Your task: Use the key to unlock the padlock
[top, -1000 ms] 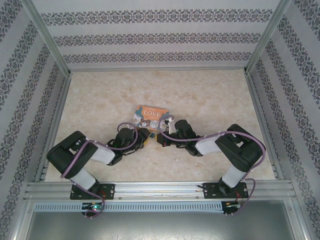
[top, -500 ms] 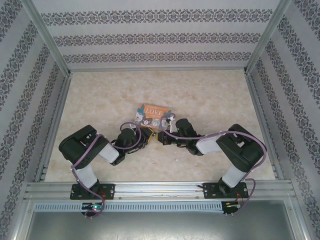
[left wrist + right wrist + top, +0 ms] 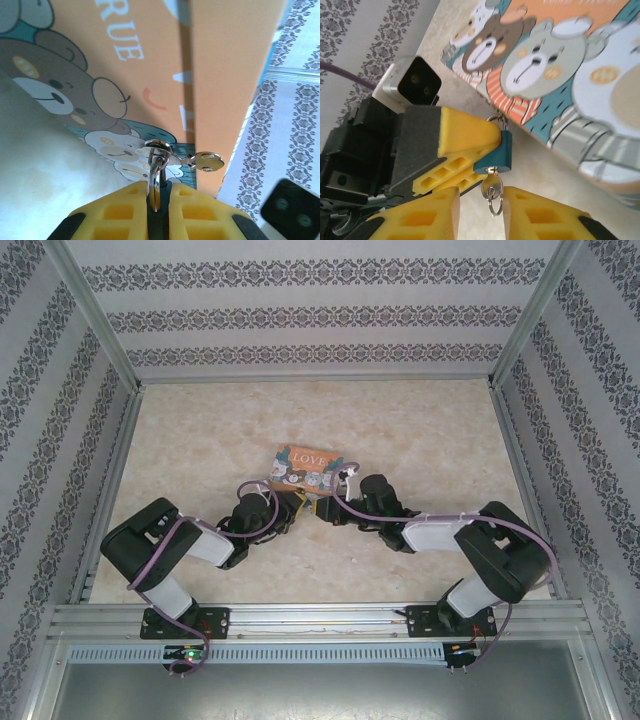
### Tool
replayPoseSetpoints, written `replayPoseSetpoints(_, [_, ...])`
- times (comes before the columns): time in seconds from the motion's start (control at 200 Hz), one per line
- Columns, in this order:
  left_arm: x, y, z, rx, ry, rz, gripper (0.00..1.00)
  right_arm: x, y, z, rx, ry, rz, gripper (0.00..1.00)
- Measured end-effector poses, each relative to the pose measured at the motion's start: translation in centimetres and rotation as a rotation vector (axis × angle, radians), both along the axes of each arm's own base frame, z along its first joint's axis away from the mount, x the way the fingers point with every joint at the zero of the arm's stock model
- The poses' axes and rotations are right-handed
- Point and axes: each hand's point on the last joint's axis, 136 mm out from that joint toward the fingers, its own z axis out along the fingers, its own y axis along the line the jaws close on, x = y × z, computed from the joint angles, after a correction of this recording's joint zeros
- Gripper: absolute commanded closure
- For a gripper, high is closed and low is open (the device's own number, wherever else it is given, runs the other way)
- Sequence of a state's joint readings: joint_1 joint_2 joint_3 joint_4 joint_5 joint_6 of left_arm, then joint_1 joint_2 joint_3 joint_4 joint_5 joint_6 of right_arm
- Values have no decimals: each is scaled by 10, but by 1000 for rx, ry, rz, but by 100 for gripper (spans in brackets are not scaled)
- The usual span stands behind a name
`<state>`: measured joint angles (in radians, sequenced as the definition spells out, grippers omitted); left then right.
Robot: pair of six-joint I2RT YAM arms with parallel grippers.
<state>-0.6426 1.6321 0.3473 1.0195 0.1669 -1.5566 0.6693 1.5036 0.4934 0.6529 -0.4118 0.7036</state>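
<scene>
The right gripper (image 3: 481, 197) has just parted its jaws around the tiny silvery metal key (image 3: 490, 186) seated in the small teal padlock (image 3: 501, 150) at the middle of the table (image 3: 200, 440), which the left gripper (image 3: 157, 195) clamps; I'd say re-pinch and turn next.

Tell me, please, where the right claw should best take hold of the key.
Grip the key by its round bow, which pokes out beneath the padlock clamped in the left claw. Come from the bow end, probably in line with the shaft; the open right claw straddles it.
</scene>
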Motion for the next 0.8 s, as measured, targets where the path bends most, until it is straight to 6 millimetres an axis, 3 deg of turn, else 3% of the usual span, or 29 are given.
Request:
replayPoseSetpoints(0.275, [-3,4,0,33,34,5,100,-1,-26,43,-108,-265,-24,60])
replayPoseSetpoints(0.48, [2,0,18,35,36,6,100,-5,-48,76,-231,-557,-60,56])
replayPoseSetpoints(0.64, [2,1,33,37,35,11,100,-13,-49,87,-354,-777,8,53])
replayPoseSetpoints(0.799, [-2,7,35,62,55,17,100,-23,-43,80,-508,-981,133,48])
